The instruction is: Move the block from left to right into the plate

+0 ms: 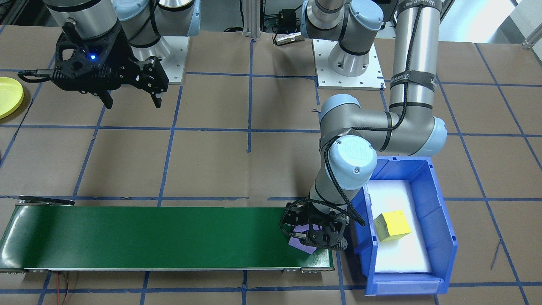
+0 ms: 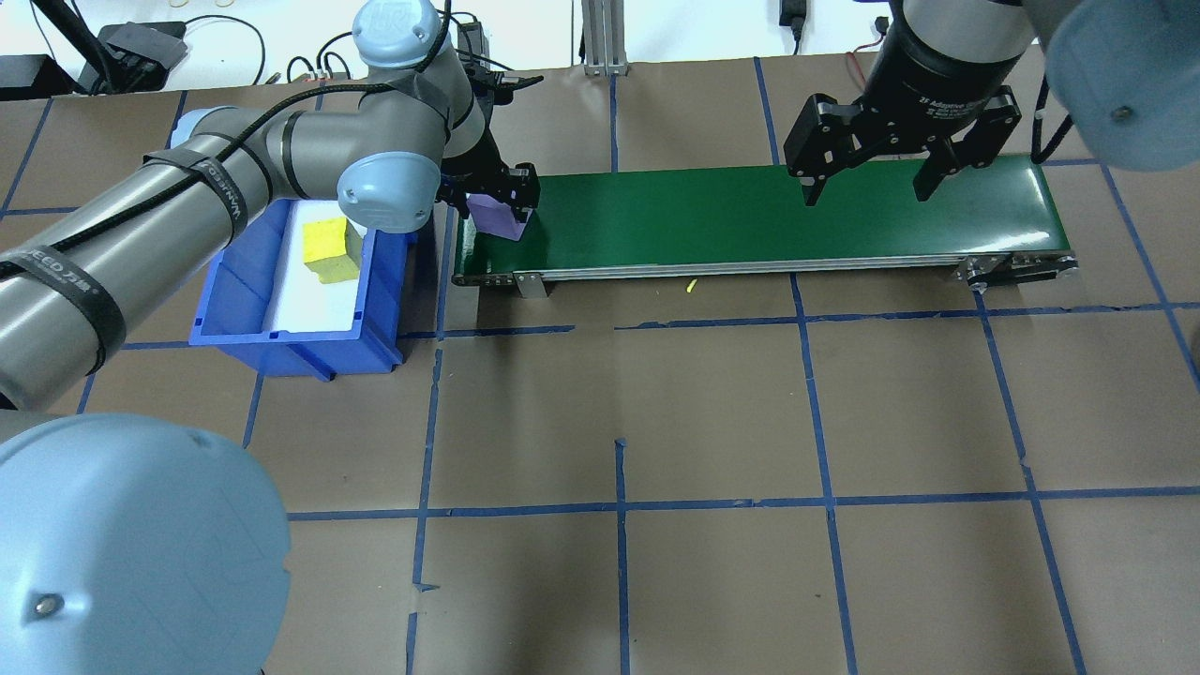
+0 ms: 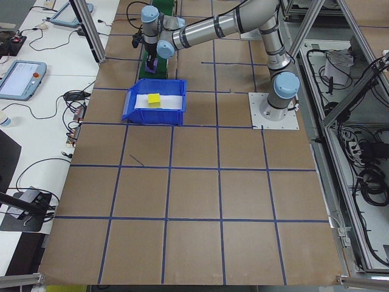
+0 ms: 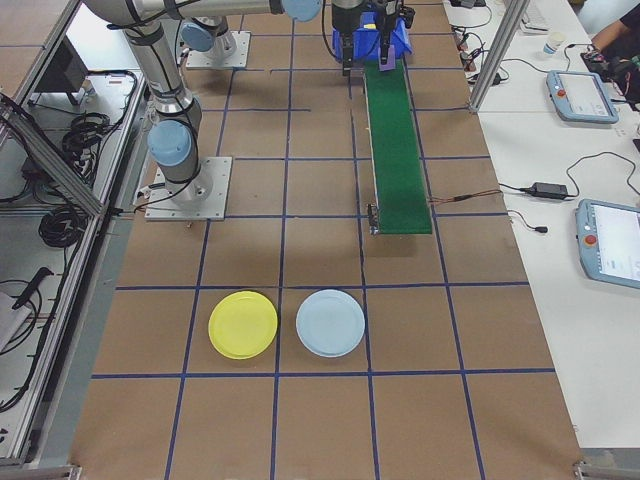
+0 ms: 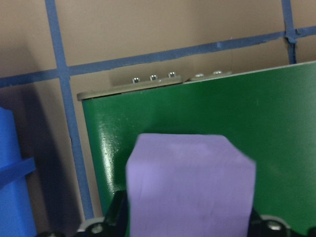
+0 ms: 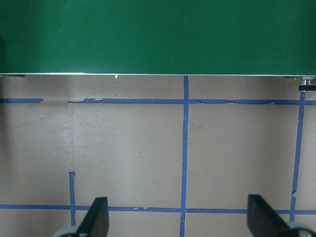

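Note:
A purple block [image 5: 190, 187] is being let go by my left gripper [image 1: 317, 237], which is opening low over the end of the green conveyor belt [image 2: 750, 211] beside the blue bin. The block [image 2: 497, 217] fills the lower part of the left wrist view between the fingers. My right gripper [image 2: 865, 195] hangs open and empty above the table beside the belt, its fingers [image 6: 96, 219] spread wide. The yellow plate [image 4: 243, 324] lies on the table beyond the belt's far end, and its rim [image 1: 8, 95] shows at the front view's left edge.
A blue bin [image 1: 440, 220] with a white liner holds a yellow block [image 1: 391, 225] right next to the left gripper. A light blue plate [image 4: 330, 322] lies beside the yellow one. Blue tape lines grid the brown table top.

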Available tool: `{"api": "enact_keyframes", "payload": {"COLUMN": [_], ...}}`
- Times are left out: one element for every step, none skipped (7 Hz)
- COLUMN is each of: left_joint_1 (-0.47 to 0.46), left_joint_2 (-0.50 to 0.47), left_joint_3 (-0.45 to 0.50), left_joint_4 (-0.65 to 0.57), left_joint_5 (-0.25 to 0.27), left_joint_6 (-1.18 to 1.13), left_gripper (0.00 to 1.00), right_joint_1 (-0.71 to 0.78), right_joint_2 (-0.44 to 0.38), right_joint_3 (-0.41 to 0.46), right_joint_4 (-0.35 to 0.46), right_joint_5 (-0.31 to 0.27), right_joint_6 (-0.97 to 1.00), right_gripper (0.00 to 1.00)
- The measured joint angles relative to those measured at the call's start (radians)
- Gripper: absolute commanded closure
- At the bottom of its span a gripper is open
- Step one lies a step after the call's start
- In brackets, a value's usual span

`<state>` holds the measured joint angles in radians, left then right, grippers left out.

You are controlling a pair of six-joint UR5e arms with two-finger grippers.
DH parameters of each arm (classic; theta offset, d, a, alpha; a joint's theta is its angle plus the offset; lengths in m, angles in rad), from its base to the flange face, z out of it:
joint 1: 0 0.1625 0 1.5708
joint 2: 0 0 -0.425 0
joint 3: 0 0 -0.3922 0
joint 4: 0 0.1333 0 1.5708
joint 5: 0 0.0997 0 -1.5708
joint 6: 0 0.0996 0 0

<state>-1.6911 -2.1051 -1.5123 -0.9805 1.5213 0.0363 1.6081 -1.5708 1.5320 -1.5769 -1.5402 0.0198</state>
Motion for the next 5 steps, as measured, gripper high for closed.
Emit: {"api": "enact_keyframes", "payload": {"left_joint_1": [-0.004,-0.003,0.013,0.057,0.123], "left_joint_2": [0.027,0.075,0.125,0.158,0.173], "left_joint_3": [-0.007,-0.006,0.003,0.009,0.014], "left_joint_4": [0.001,-0.032,-0.090,-0.137,-0.174], "left_joint_5": [0.002,0.010,0.035,0.072,0.092], "left_joint_6": [0.000,0.005,0.007,0.007,0.007], "left_gripper": [0.00,0.00,0.00,0.00,0.00], "right_joint_1": [0.000,0.000,0.001,0.002,0.004], "right_joint_2": [0.000,0.000,0.000,0.000,0.000], "right_joint_3": [0.000,0.000,0.000,0.000,0.000], "right_joint_4": [0.000,0.000,0.000,0.000,0.000], "right_joint_5": [0.000,0.000,0.000,0.001,0.001], "right_joint_6": [0.001,0.001,0.002,0.002,0.002], "right_gripper": [0.00,0.00,0.00,0.00,0.00]}}
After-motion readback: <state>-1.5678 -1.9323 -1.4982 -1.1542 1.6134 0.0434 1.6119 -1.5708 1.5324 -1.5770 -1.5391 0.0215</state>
